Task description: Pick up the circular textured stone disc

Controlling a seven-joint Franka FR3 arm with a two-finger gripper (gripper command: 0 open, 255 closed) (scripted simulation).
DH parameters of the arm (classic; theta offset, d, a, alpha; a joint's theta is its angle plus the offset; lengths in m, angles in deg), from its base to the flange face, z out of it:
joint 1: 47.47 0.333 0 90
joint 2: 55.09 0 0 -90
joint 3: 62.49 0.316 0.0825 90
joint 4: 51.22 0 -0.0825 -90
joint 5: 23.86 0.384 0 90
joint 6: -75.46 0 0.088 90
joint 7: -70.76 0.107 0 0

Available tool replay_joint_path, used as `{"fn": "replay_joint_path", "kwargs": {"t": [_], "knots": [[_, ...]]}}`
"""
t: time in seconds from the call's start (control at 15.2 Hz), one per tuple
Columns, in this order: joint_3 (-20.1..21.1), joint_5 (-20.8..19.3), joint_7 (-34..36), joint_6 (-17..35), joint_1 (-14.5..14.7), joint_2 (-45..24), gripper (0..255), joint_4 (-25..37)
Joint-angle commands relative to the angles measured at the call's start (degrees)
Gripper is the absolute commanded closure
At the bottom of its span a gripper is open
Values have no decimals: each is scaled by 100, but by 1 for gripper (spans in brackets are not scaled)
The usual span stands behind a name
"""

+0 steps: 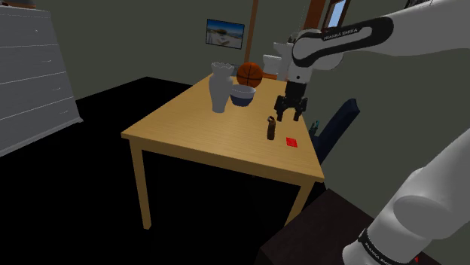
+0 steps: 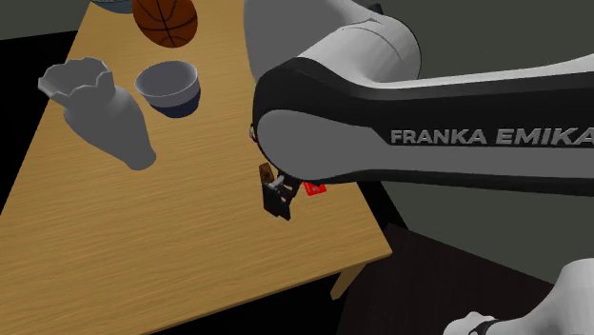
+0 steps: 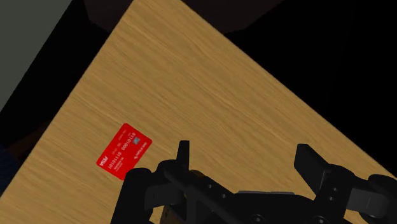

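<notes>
I've got the claw wide open, empty, above the light wooden bench. A small dark-brown upright piece stands just beside the claw. Can't tell if that's the stone disc. Flat red card lies near. Grey-green walls, black area round the bench.

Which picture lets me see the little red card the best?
The wrist view. There the red card lies whole and flat on the wooden table, with its pale print showing. In the shoulder view it is just a tiny red speck near the table's edge. In the second exterior view the arm covers most of it.
</notes>
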Motion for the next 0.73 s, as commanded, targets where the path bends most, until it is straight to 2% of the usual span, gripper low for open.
{"fn": "replay_joint_path", "kwargs": {"t": [0.0,0.4,0.66], "knots": [[-38,27,88,104,-36,-434,0,344],[-172,147,298,302,-177,-1713,0,1446],[-175,174,290,520,-190,-1866,0,1381]]}}
